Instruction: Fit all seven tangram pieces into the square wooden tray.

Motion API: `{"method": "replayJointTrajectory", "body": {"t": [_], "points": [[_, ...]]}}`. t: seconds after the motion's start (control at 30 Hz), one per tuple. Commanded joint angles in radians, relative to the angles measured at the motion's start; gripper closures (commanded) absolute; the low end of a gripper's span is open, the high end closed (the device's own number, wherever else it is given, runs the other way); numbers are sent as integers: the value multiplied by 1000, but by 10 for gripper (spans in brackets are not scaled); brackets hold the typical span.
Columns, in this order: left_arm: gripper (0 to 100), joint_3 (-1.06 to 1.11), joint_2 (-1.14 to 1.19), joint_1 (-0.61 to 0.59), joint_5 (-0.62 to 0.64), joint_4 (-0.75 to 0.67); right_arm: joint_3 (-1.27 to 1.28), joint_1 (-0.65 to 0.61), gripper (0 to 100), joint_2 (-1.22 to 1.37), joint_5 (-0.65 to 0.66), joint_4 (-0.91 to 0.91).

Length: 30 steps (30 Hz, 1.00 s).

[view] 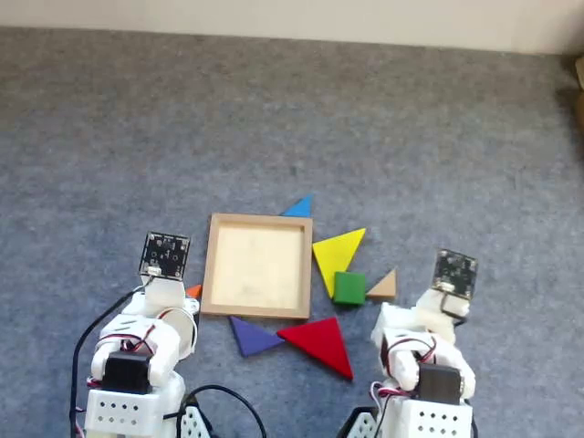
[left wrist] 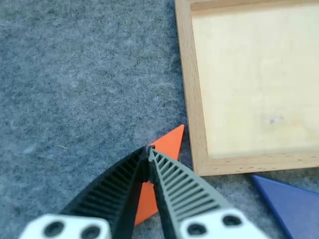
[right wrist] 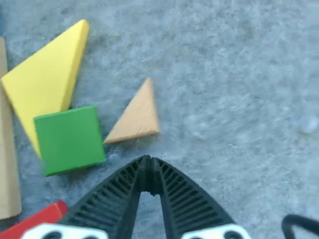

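Left tool (left wrist: 148, 152): jaws closed, tips over the orange triangle (left wrist: 169, 142), just beside the square wooden tray (view: 208, 274). Green square (view: 348, 286): outside the tray's opposite side. Right tool (right wrist: 147, 162): jaws closed, near the tan triangle (right wrist: 134, 117).

Left arm (view: 144, 351): white, folded low over its base, wrist directed forward and away from the base. Left gripper (left wrist: 148, 149): angled downward, one black and one grey ribbed finger, the two fingers (left wrist: 179, 184) pressed together at the tips. Right arm (view: 427, 360): white, folded in a like pose, well apart from the left; right gripper (right wrist: 147, 159) also angled downward, closed tip to tip.
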Motion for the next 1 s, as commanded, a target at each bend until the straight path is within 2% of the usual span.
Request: {"method": "replayJointTrajectory", "body": {"t": [0.0,0.3,0.47,0.67,0.8,0.97], "points": [[991,21,1,-4,9,5,-7,96,993,-19,9,-18],[991,21,1,-4,9,5,-252,117,993,-15,3,-7],[991,21,1,-4,9,5,-441,116,993,16,2,93],[991,21,1,-4,9,5,-670,111,993,335,3,154],[991,21,1,-4,9,5,-796,50,993,590,6,183],[991,21,1,-4,9,5,-868,-5,990,769,11,122]]}}
